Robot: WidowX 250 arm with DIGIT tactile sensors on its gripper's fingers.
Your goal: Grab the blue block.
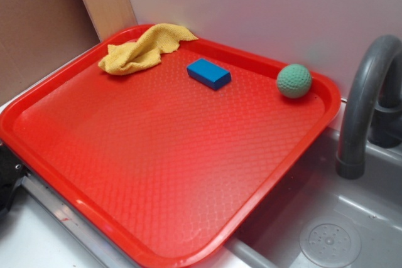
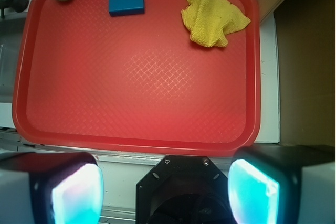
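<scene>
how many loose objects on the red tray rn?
3. Crumpled yellow cloth in the tray's far corner, overlapping its rim; flat blue rectangular block beside it; green textured ball by the faucet-side rim. None appear hidden.

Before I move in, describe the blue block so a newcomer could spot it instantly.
Find the red tray beside the sink. Along its far edge, the blue block lies flat between the yellow cloth and the green ball, touching neither. It is the only blue, flat-sided, rectangular thing there.

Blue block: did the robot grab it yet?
Not yet. Nothing looks done: the blue block lies flat on the red tray, between the yellow cloth and the green ball. The pincer is open and empty, off the tray. Reaching, closing and lifting remain.
</scene>
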